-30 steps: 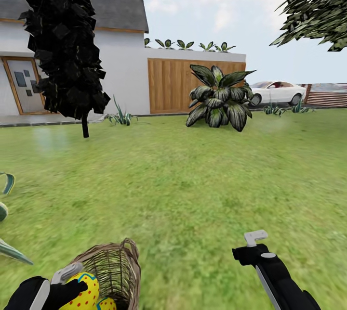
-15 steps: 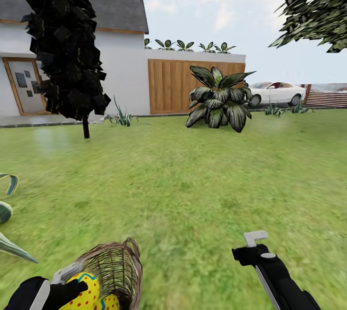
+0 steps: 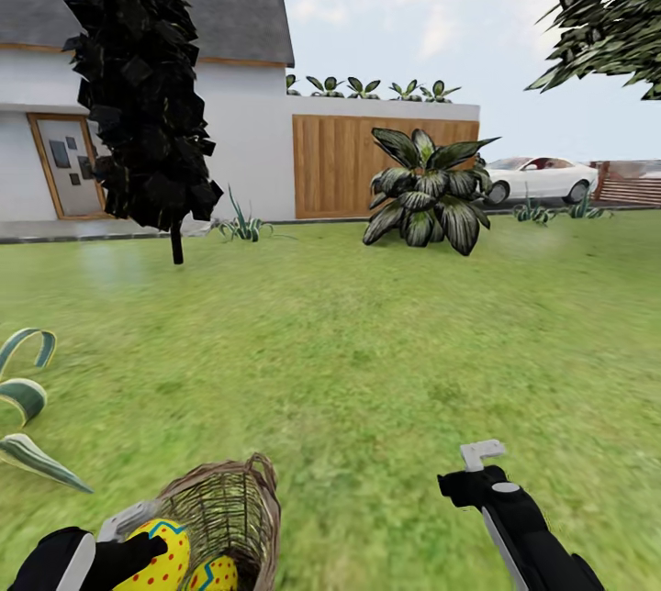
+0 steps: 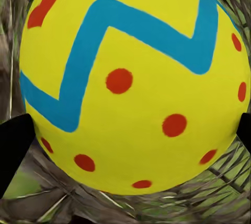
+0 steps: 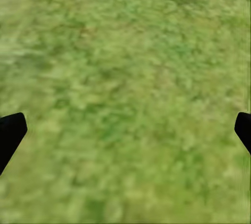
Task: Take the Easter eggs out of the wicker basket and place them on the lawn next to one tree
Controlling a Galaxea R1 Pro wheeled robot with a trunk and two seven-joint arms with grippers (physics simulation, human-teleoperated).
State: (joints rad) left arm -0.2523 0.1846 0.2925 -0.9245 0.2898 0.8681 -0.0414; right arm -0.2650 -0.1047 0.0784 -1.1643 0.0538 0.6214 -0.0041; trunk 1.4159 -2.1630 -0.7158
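Left gripper (image 4: 125, 130) clamped on yellow zigzag-banded Easter egg (image 3: 156, 554), at round brown wicker basket (image 3: 229, 504).
Right gripper (image 5: 125, 130) spread wide over green lawn (image 3: 386, 343); dark columnar tree (image 3: 142, 77), broad-leaved striped plant (image 3: 424, 187) well ahead.

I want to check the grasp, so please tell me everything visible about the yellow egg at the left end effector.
The yellow egg with a blue zigzag band and red dots looks smooth and glossy. It sits between the black fingers of the left end effector, against the mouth of the brown woven wicker basket, which lies tipped. A second egg lies beside it.
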